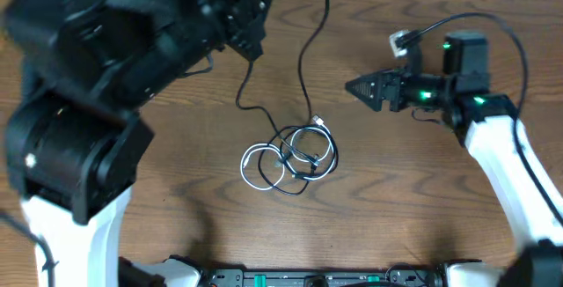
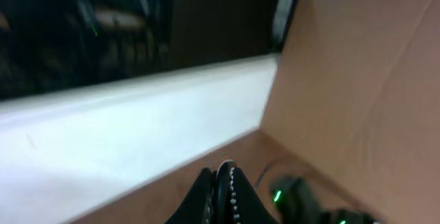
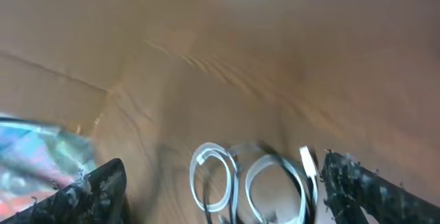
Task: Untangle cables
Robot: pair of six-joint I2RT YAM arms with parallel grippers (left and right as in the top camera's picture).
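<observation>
black, white cables — right fingers apart, left fingers maybe pinching one

wood table | black cable, white cable | tangled mid-table

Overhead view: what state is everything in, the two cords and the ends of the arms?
Left tool: shut; whether it pinches anything, cannot tell.
Thin white cord: coiled in loops on the brown wooden table, interlaced with the black one.
Thin black cord: looped through the white coils, one strand trailing toward the left tool.
Right tool: open, empty, facing the coils.
</observation>
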